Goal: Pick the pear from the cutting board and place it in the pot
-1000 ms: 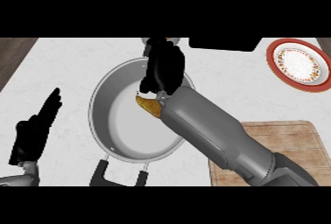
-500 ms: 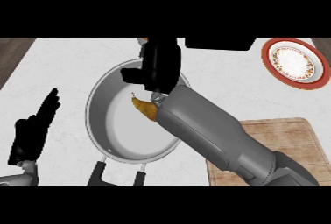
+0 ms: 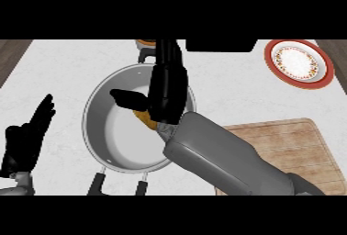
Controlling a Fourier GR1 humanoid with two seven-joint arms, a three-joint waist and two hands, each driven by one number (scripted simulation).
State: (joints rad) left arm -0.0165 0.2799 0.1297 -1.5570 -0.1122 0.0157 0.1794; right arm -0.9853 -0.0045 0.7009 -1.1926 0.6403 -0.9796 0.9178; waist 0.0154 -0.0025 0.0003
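Nearest, at the counter's [image 3: 61, 69] left edge, the left hand [image 3: 24, 137] rests with fingers straight and up, holding nothing, just left of the pot [image 3: 115, 137]. One of the pot's two dark handles [image 3: 122, 186] reaches toward the near edge, the other toward the far edge; bare counter lies between its left rim and the left hand. On the right, near side, the board [image 3: 298, 142] is partly covered by the right forearm, which crosses the pot's right rim. The right hand [image 3: 166, 89] hangs over the pot, fingers stretched toward the far edge, thumb out to the left. The pear [image 3: 144, 117] shows under the palm, over the pot's floor; whether it is gripped cannot be told. A red-rimmed plate [image 3: 298, 62] lies at the far right corner, well apart.
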